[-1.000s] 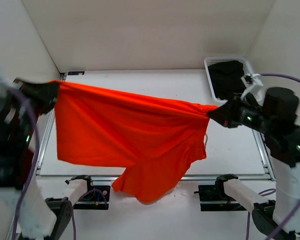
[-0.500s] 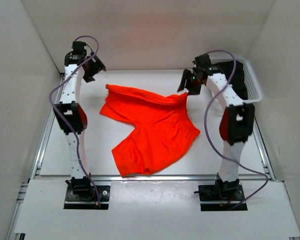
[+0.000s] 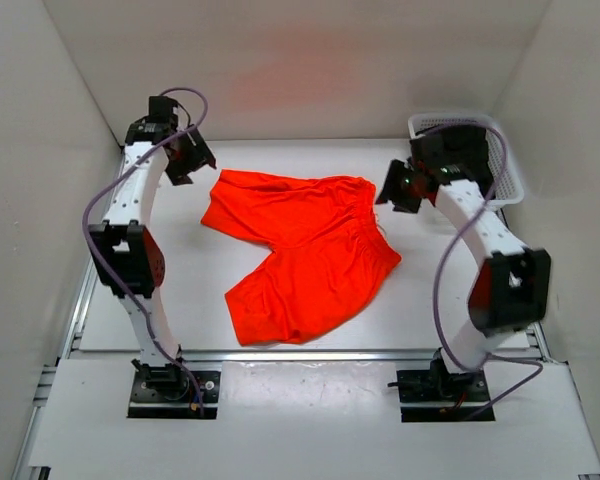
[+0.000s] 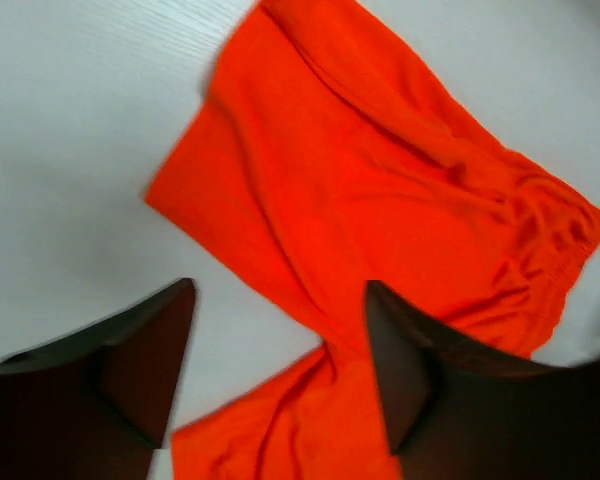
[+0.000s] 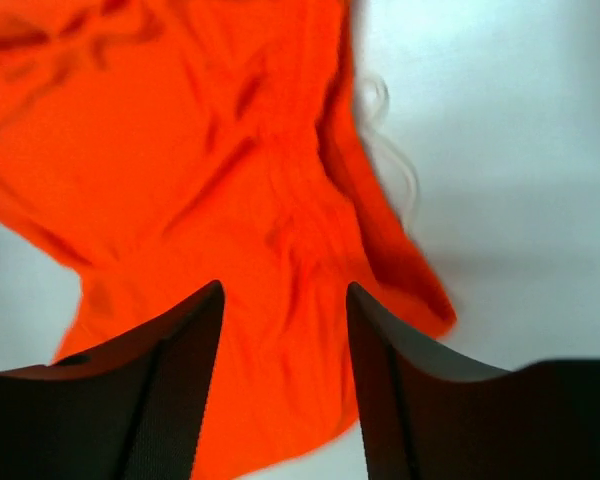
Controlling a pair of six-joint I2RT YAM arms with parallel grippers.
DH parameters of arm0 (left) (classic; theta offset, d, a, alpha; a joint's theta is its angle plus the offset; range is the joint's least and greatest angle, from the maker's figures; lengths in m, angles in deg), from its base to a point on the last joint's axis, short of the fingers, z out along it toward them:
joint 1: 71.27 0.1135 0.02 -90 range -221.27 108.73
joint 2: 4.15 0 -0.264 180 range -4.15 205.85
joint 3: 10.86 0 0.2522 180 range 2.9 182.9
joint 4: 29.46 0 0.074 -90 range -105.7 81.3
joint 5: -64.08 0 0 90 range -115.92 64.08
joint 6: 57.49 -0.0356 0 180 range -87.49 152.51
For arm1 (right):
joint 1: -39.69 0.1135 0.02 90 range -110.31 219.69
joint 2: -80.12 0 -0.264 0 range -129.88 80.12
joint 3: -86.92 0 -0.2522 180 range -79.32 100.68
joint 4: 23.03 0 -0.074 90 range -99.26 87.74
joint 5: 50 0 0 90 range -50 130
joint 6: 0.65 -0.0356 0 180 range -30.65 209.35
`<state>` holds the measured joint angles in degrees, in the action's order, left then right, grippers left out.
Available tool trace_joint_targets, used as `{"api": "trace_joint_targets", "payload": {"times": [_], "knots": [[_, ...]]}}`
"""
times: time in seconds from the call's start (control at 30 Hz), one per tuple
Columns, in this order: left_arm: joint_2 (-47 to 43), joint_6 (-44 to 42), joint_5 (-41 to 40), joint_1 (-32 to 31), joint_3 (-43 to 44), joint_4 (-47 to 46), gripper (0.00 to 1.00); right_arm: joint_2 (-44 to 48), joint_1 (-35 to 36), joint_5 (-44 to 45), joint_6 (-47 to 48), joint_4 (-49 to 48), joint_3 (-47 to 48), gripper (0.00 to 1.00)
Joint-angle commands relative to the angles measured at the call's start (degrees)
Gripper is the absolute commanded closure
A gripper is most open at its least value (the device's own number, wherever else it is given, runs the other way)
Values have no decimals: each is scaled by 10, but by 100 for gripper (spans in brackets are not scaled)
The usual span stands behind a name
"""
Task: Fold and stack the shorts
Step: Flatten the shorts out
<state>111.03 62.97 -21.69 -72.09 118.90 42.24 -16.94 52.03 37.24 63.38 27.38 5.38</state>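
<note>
The neon-orange shorts (image 3: 300, 245) lie spread and rumpled on the white table, waistband toward the right, one leg reaching toward the near edge. My left gripper (image 3: 185, 160) hovers open above the table just off the shorts' far left corner. In the left wrist view its gripper (image 4: 280, 355) frames the shorts (image 4: 380, 170) with nothing between the fingers. My right gripper (image 3: 397, 188) hangs open beside the waistband's far right end. In the right wrist view its gripper (image 5: 283, 360) frames the shorts (image 5: 200, 180) and a white drawstring (image 5: 385, 150), and it holds nothing.
A white basket (image 3: 511, 165) holding dark cloth stands at the back right corner, right behind the right arm. White walls close in the table on three sides. The table (image 3: 160, 300) ends at a metal rail by the arm bases.
A second ago both grippers held the shorts stretched in the air near the camera. Both have let go, the shorts have dropped onto the table, and the arms have drawn back over it.
</note>
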Motion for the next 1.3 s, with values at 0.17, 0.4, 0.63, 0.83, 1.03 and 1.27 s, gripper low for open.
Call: {"api": "trace_joint_targets", "payload": {"times": [0.17, 0.4, 0.63, 0.83, 1.03, 1.27], "knots": [[-244, 18, -8, -74, -411, -43, 41, 186, -39, -80, -52, -65, -294, 33], [-264, 55, 48, -102, -594, -97, 17, 186, -64, -103, -41, -104, -384, 30], [-193, 82, 34, -116, -615, -120, 21, 95, -64, -107, -36, -169, -368, 37], [-186, 82, 46, -126, -609, -125, 71, 64, -64, -120, -46, -187, -357, 77], [-221, 88, 46, -126, -603, -125, 90, 88, -64, -102, -46, -169, -362, 98], [-256, 60, 39, 10, -565, -107, 90, 126, -64, -96, -46, -146, -362, 100]]}}
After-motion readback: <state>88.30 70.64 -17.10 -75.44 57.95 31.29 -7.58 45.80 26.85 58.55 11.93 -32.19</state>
